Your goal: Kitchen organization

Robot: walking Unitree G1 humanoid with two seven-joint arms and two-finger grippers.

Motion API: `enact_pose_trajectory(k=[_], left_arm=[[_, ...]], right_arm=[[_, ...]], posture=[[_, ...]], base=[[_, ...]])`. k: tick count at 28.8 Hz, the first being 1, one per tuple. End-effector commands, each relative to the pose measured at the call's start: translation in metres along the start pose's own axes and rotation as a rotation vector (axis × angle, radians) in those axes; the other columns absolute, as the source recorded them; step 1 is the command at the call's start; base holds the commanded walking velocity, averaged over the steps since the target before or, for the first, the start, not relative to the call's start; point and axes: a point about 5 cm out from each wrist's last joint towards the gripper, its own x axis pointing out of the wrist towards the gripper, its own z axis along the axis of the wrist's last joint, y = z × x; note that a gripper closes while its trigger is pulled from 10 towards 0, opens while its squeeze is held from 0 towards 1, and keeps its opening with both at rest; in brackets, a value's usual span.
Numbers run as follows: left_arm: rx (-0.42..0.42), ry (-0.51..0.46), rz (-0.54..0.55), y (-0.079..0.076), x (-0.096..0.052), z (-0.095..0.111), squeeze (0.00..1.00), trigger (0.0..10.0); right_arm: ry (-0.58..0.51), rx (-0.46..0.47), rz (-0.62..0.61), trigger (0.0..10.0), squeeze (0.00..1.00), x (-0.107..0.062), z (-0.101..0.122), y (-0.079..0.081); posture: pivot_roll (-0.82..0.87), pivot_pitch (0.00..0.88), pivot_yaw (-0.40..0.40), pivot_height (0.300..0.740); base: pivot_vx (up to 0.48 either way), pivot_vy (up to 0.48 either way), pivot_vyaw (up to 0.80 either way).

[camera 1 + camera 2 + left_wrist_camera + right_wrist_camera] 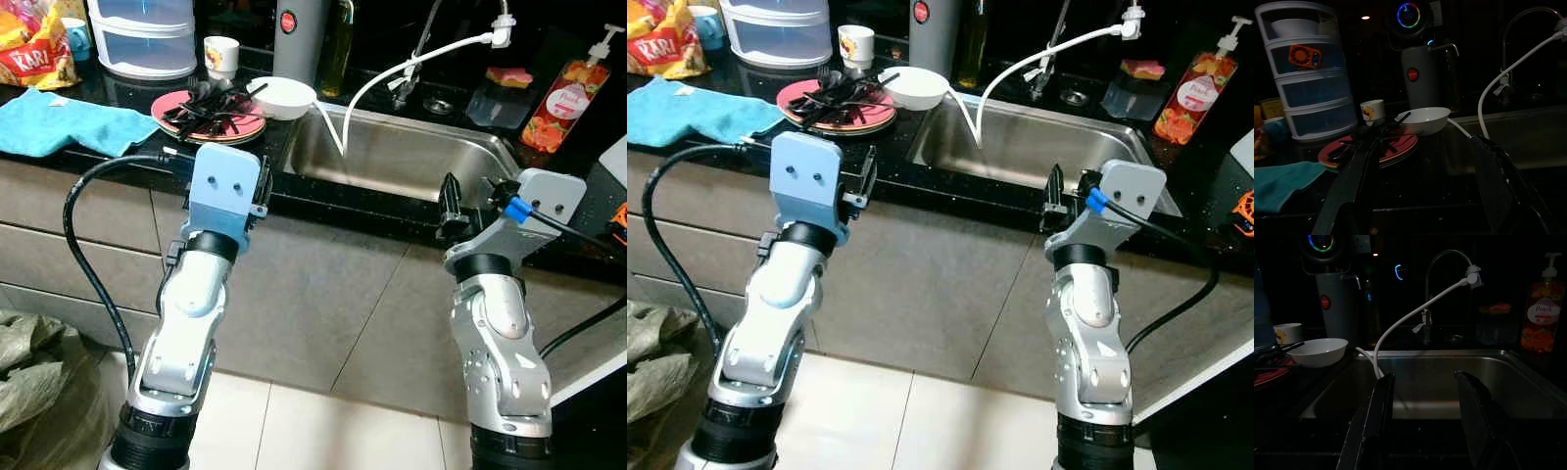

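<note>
Both grippers are being held released at the desk edge (323,196): the left gripper (1420,196) faces the pink plate (211,122) stacked with black utensils (206,103), the right gripper (1422,426) the sink (411,147). Utensils could be scattered by a careless reach; the white bowl (284,96) is perched at the sink's rim.
</note>
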Motion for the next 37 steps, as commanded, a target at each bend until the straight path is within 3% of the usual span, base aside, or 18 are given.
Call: enact_pose_trajectory(k=[1, 37], left_arm=[[-0.009, 0.006, -0.019, -0.0051, -0.0001, -0.0010, 0.00, 10.0], [-0.009, 0.011, -0.033, -0.0075, -0.0011, -0.0027, 0.00, 10.0]], right_arm=[[0.023, -0.010, -0.014, 10.0, 0.00, -0.0003, -0.0033, -0.0046], [0.034, 0.006, -0.035, 10.0, 0.00, 0.0003, -0.0044, -0.0074]], posture=[[0.17, 0.000, -0.124, 0.740], [0.17, 0.000, -0.125, 0.740]], base=[[0.364, 0.000, 0.00], [0.352, 0.000, 0.00]])
